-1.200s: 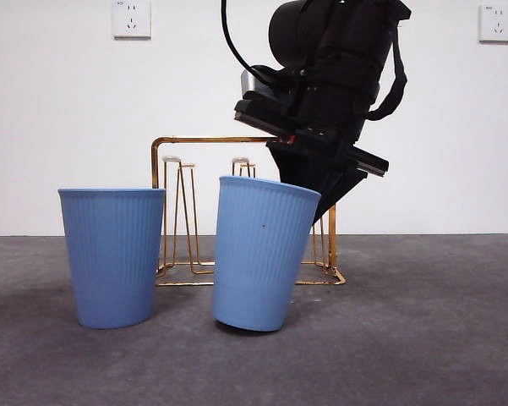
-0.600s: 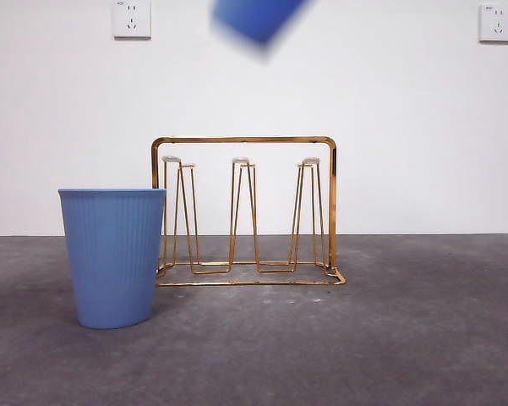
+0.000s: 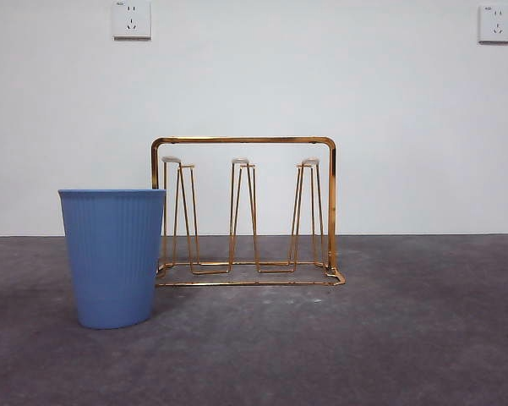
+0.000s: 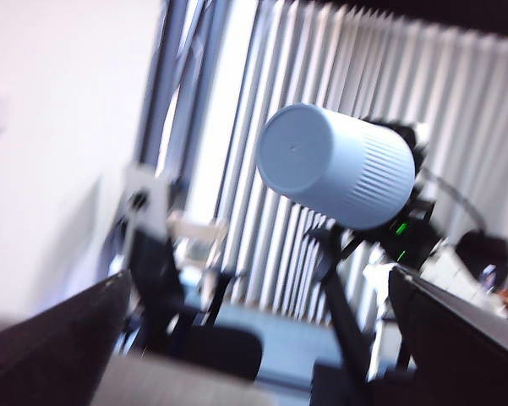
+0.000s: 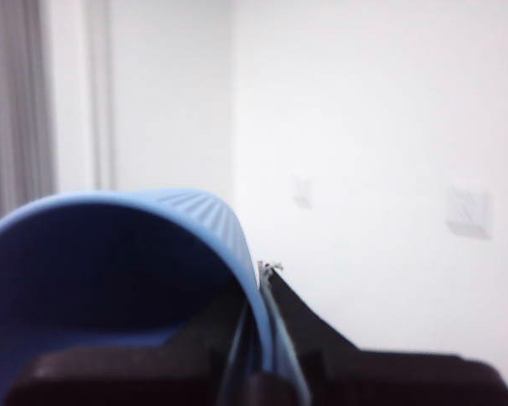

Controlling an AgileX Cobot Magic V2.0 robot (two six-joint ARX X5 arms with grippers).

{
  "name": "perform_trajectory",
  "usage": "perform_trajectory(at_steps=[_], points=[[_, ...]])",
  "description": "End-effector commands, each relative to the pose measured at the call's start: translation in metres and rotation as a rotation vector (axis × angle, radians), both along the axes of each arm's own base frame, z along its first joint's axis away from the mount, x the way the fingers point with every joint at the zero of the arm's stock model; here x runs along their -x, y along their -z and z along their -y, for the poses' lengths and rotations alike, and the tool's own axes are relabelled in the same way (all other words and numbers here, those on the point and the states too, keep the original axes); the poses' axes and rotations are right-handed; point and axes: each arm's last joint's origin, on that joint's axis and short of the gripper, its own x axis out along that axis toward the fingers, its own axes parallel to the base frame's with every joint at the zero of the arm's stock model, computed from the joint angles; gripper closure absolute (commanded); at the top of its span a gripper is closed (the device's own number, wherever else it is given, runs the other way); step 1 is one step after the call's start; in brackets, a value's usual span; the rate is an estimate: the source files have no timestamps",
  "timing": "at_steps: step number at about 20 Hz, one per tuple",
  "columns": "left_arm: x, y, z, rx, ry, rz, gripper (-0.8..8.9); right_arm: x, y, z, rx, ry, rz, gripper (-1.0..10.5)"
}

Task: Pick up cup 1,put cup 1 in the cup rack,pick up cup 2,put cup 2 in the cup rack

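Nearest the front camera, one blue ribbed cup (image 3: 112, 256) stands upright on the grey table (image 3: 406, 338), just in front of the cup rack (image 3: 245, 211) and off its left end, overlapping that corner of the gold frame in the front view. The rack stands behind it with all three pairs of white-tipped prongs bare. Neither arm shows at table level.

The other cup (image 5: 118, 279) is high above the rack, out of the front view. The right gripper (image 5: 266, 338) grips it by the rim: one finger lies inside the mouth, one outside, clenched on the wall. In the left wrist view the same cup (image 4: 338, 165) hangs in the air tipped over, its closed base showing and its long axis near level.

The left gripper (image 4: 262, 338) waits with its fingers spread wide and nothing between them.

To seat the cup, its mouth would have to face down and line up over a prong pair, so the left gripper will likely take the cup from the right one in the air before any descent toward the rack.
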Motion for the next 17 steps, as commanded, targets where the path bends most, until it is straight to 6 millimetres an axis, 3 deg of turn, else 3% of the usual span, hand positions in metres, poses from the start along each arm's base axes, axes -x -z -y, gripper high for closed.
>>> perform_trajectory(at_steps=[1,10,17], points=[[-0.001,-0.008,0.013,0.094,0.065,0.022,0.86,-0.003,-0.005,-0.004,-0.053,-0.055,0.024,9.6],[-0.017,-0.007,0.063,0.273,0.203,0.081,0.86,-0.016,-0.018,-0.016,-0.163,-0.174,0.138,9.6],[-0.025,-0.004,0.084,0.426,0.246,0.122,0.86,-0.026,-0.02,-0.024,-0.2,-0.184,0.181,9.6]])
